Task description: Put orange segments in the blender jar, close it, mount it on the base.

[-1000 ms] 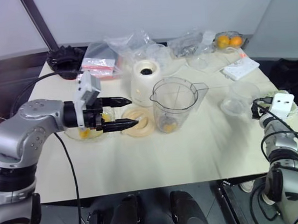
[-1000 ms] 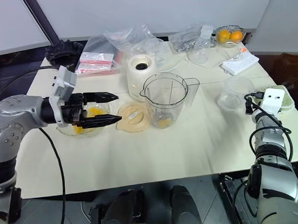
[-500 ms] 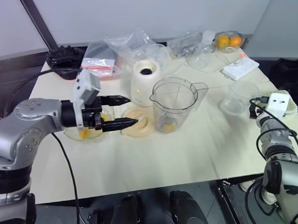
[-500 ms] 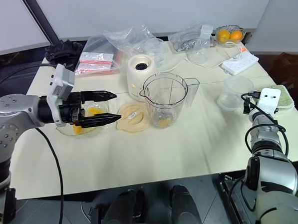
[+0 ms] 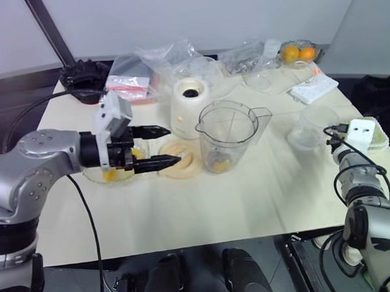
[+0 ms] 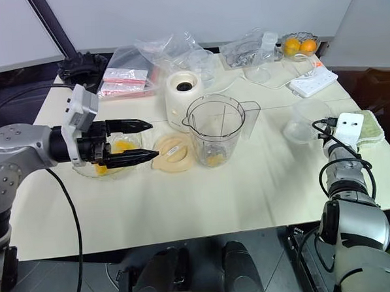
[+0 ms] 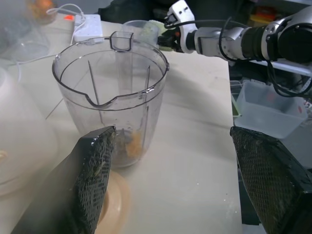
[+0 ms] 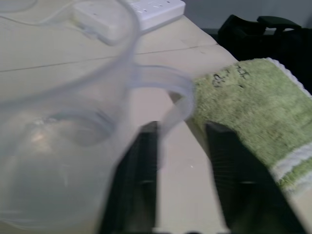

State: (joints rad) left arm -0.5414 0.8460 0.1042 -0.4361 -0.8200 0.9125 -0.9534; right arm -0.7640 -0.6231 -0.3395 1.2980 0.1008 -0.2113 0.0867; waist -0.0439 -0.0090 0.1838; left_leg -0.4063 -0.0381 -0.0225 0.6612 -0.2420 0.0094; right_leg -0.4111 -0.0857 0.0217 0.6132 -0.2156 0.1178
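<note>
The blender jar (image 5: 228,134) stands upright and lidless at mid-table, with a few orange segments (image 5: 220,164) at its bottom. More orange segments (image 6: 120,146) lie in a glass bowl (image 5: 111,171) to its left. My left gripper (image 5: 162,146) hovers open over that bowl, empty, pointing toward the jar (image 7: 114,92). The base (image 5: 189,99) stands just behind the jar. A cream lid (image 5: 180,158) lies flat between bowl and jar. At the right table edge my right gripper (image 8: 180,131) is closing on the handle of a clear measuring cup (image 8: 63,146).
Plastic bags (image 5: 158,66), a white power strip (image 5: 315,87) and a dish of whole oranges (image 5: 299,53) crowd the table's back. A green cloth (image 8: 253,107) lies beside the measuring cup (image 5: 310,128). Bare tabletop (image 5: 205,211) stretches along the front.
</note>
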